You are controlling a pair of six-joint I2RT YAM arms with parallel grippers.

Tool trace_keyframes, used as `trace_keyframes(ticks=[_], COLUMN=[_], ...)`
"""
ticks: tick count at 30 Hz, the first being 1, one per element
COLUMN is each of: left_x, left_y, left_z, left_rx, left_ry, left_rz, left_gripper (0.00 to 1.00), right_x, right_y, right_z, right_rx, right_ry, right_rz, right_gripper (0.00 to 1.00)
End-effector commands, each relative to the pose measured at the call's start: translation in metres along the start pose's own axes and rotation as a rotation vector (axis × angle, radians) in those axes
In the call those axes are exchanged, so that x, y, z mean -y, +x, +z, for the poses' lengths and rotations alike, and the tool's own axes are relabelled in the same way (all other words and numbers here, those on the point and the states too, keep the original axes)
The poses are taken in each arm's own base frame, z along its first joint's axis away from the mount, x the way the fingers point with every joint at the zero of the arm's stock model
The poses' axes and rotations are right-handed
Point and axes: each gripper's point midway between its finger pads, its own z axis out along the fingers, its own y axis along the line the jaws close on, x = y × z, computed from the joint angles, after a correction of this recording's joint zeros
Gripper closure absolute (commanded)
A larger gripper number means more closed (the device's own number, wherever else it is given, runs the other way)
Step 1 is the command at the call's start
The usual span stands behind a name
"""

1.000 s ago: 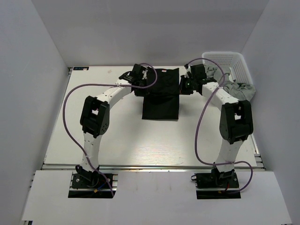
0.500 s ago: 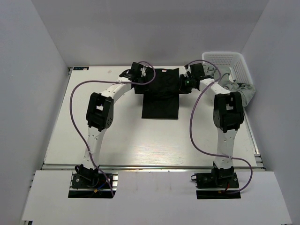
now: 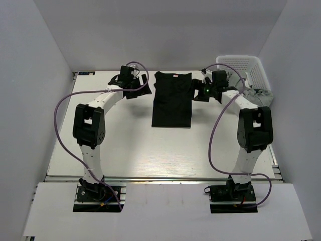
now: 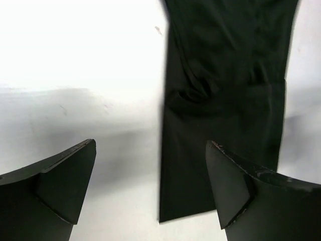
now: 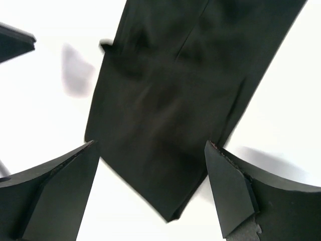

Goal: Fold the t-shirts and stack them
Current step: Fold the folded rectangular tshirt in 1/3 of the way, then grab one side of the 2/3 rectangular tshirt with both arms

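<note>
A plain black short-sleeved t-shirt (image 3: 172, 100) lies flat on the white table (image 3: 125, 145), at the far middle, folded into a long narrow rectangle that runs from far to near. Its small pale neck label (image 3: 176, 75) shows at the far end. In the left wrist view a few creases cross the cloth about halfway along.

The left gripper (image 4: 150, 144) sits to the left of the shirt's far end, apart from it, and its two dark fingers (image 4: 60, 181) are spread wide with nothing between them. Only bare table and the shirt's left edge show in the gap.

The right gripper (image 5: 150, 145) sits just beside the shirt's right edge, also near the far end. Its fingers (image 5: 235, 191) are spread wide too and hold nothing, and the black cloth lies below the gap. They do not touch the fabric.

At the far right corner stands a white plastic lattice basket (image 3: 246, 65). Crumpled light grey t-shirts (image 3: 257, 96) are bunched at its near side and spill over the rim towards the table's right edge, well apart from the black one
</note>
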Motion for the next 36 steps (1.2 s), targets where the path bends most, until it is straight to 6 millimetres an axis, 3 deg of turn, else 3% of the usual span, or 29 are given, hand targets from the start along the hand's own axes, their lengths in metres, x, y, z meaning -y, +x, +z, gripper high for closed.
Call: trace_keyframes(ticks=[1, 3, 6, 10, 16, 20, 29, 32, 33, 36], left_x=[0.037, 0.043, 0.039, 0.035, 0.038, 0.032, 0.02, 0.014, 0.017, 0.011], left_y=[-0.003, 0.037, 0.063, 0.111, 0.143, 0.152, 0.183, 0.2, 0.196, 0.207], left_z=[-0.031, -0.028, -0.029, -0.029, -0.023, -0.017, -0.004, -0.005, -0.006, -0.008], left_rx=[0.034, -0.069, -0.117, -0.201, -0.27, -0.28, -0.364, -0.395, -0.379, -0.407], left_ry=[0.111, 0.174, 0.177, 0.163, 0.16, 0.137, 0.129, 0.12, 0.128, 0.124], left_rz=[0.087, 0.126, 0.126, 0.153, 0.173, 0.188, 0.197, 0.199, 0.202, 0.196], left_gripper=[0.0, 0.0, 0.0, 0.0, 0.0, 0.0, 0.3, 0.41, 0.42, 0.44], right_x=[-0.025, -0.022, -0.028, -0.02, -0.01, -0.005, 0.004, 0.007, 0.007, 0.01], right_y=[0.012, 0.054, 0.072, 0.106, 0.125, 0.129, 0.146, 0.156, 0.156, 0.16], right_z=[-0.017, -0.026, -0.031, -0.031, -0.025, -0.021, -0.01, -0.01, -0.01, -0.012], right_rx=[0.013, -0.022, -0.056, -0.118, -0.142, -0.148, -0.198, -0.218, -0.217, -0.225], right_ry=[-0.087, -0.103, -0.138, -0.128, -0.115, -0.096, -0.086, -0.079, -0.077, -0.057], right_rz=[-0.036, 0.016, 0.07, 0.128, 0.17, 0.19, 0.238, 0.259, 0.258, 0.257], right_gripper=[0.1, 0.1, 0.1, 0.1, 0.1, 0.1, 0.14, 0.23, 0.26, 0.38])
